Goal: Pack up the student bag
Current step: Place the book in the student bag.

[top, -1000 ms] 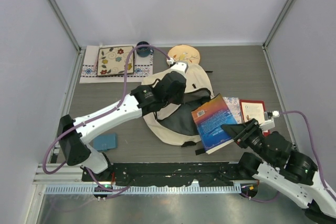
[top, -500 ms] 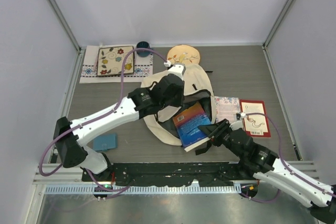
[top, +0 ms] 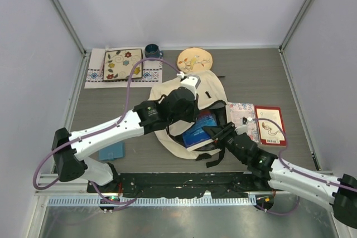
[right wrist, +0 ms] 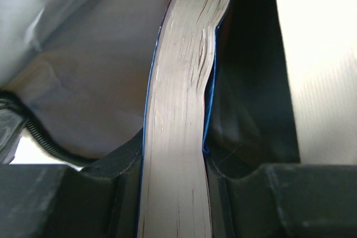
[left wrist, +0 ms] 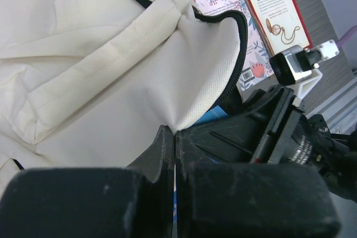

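Observation:
The student bag [top: 211, 86], cream with a dark lining, lies open in the middle of the table. My left gripper [top: 189, 115] is shut on the cream edge of its opening [left wrist: 184, 112] and holds the flap up. A thick blue book [top: 198, 131] is clamped in my right gripper [top: 216, 134], with its far end inside the bag's mouth. In the right wrist view the book's page edge [right wrist: 181, 98] runs up between the fingers [right wrist: 240, 176], with grey lining [right wrist: 83, 76] to the left.
A floral book [top: 242, 114] and a red book [top: 269, 125] lie right of the bag. At the back are a round plate [top: 195, 59], a patterned square tile on a cloth [top: 124, 64] and a dark blue cup [top: 152, 50]. A blue pad [top: 111, 151] lies front left.
My right gripper has carried the blue book left and forward, from above the table into the bag's opening. The left arm has shifted slightly nearer, still gripping the flap.

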`<state>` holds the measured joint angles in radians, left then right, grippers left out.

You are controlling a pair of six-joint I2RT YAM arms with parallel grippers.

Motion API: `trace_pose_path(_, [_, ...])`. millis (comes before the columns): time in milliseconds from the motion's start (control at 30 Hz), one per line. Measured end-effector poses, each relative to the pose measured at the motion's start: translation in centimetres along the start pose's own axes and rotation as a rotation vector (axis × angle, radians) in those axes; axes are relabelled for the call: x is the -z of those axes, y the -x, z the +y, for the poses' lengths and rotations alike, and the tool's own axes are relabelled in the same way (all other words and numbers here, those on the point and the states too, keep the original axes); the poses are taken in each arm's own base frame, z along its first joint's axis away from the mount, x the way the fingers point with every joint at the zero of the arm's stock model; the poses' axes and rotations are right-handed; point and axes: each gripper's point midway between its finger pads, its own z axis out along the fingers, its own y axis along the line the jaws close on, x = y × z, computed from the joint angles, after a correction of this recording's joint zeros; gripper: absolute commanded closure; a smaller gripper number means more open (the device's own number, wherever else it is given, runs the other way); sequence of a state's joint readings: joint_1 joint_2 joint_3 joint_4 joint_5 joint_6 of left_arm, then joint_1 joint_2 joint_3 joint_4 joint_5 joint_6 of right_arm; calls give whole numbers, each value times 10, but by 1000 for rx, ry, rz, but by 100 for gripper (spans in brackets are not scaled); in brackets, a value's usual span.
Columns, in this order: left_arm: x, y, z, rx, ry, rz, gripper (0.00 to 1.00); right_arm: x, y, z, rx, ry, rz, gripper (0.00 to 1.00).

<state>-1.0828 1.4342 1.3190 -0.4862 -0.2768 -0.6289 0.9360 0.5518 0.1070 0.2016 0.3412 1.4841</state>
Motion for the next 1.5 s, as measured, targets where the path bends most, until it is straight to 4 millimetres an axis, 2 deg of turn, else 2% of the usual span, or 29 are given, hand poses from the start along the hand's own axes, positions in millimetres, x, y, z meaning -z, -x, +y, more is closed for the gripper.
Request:
trace_pose_path(233, [18, 11, -1, 12, -22, -39, 100, -33, 12, -7, 10, -11, -37, 99])
trace_pose_path(400, [26, 16, 0, 18, -25, -60, 100, -65, 22, 3, -2, 30, -39, 99])
trace_pose_path(533, [31, 17, 4, 23, -20, -73, 100, -96, 12, 19, -2, 77, 8, 99])
trace_pose_path(733, [35, 22, 12, 23, 15, -100, 100, -127, -5, 20, -12, 92, 75, 99])
trace_pose_path(867, [37, 21, 16, 15, 33, -99, 100, -132, -11, 14, 4, 55, 106, 99])
trace_pose_path(967, [40, 21, 21, 15, 52, -107, 100, -136, -13, 6, 23, -9, 120, 84])
trace_pose_path(1000, [41, 21, 24, 16, 63, -110, 100, -135, -14, 2, 40, -41, 124, 73])
trace_pose_path(1100, [45, 15, 35, 32, 93, -115, 100, -126, -12, -7, 96, -127, 131, 57])
trace_pose_path(1233, [47, 1, 49, 62, 121, -113, 100, -111, -9, -14, 149, -189, 141, 49])
trace_pose_path(1400, [42, -11, 54, 95, 129, -97, 100, -95, -19, -48, 140, -262, 201, 47])
trace_pose_path(1500, [41, -13, 54, 105, 127, -92, 100, -88, -26, -61, 101, -278, 231, 47])
